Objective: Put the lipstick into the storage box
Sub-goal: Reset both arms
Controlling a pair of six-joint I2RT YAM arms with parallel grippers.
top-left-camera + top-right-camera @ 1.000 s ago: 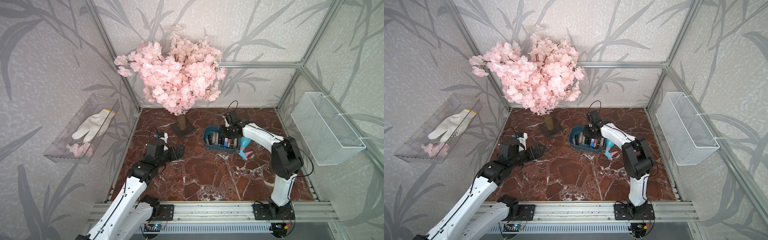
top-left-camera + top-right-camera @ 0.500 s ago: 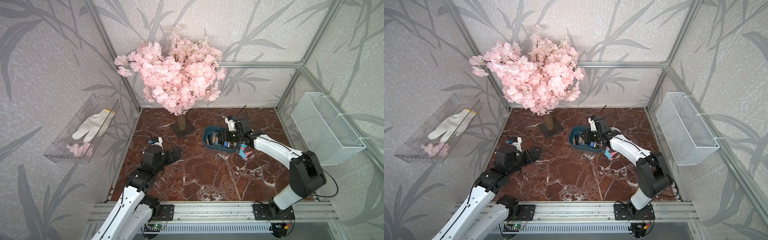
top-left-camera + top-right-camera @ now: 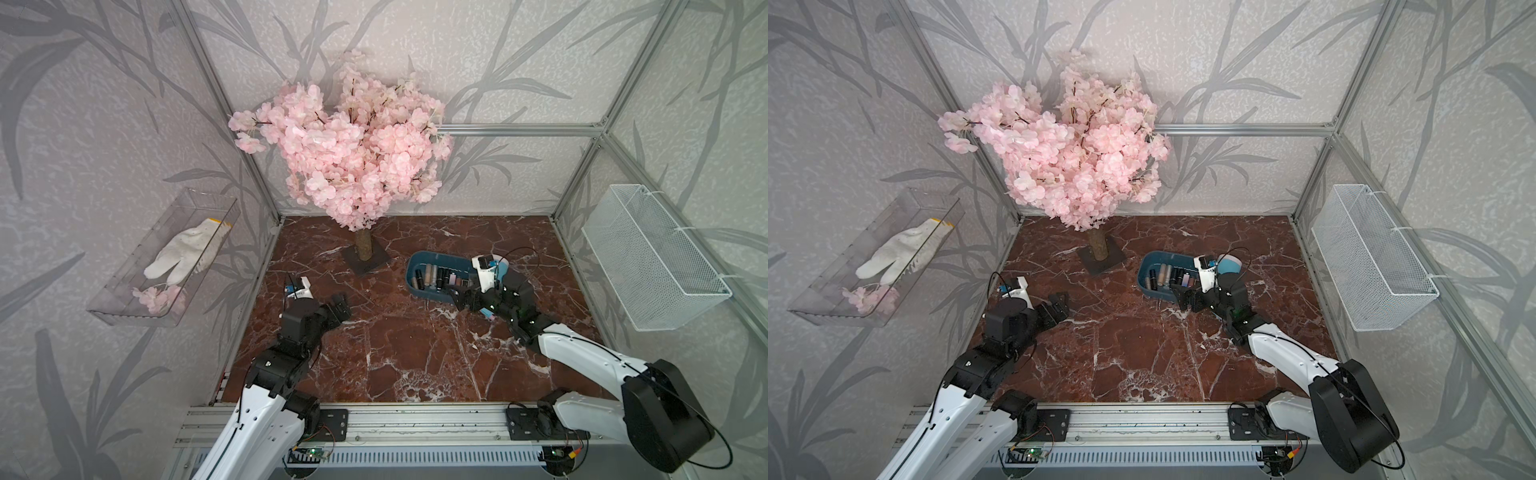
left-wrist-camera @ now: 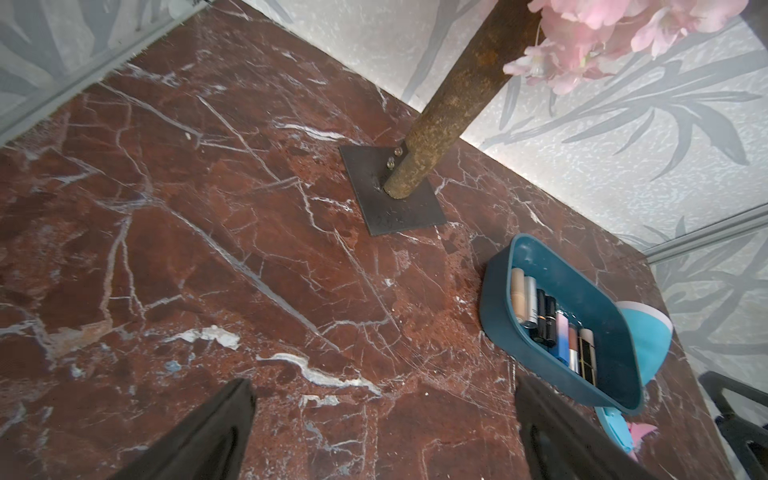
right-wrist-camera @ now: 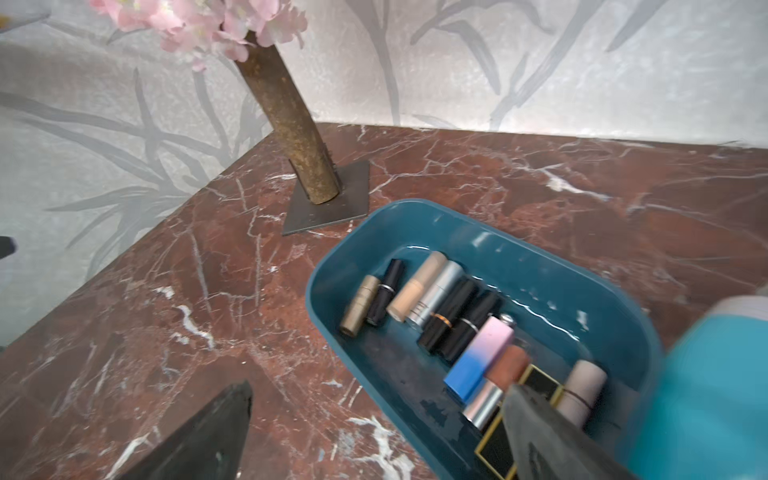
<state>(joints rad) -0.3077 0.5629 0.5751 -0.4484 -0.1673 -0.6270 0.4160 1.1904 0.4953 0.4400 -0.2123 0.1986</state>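
While the right gripper (image 5: pixel 380 388) hung with its fingers (image 5: pixel 199 436) spread wide and empty, one over the bare marble table (image 5: pixel 166 332) and one above the near rim of the teal storage box (image 5: pixel 540 266), the lipsticks (image 5: pixel 436 297) lay side by side inside that box, which sat right of centre in both top views, below and right of the base of the blossom tree (image 3: pixel 357 166). Left of centre, the left gripper (image 3: pixel 340 305) stood equally open over the table, gripping nothing
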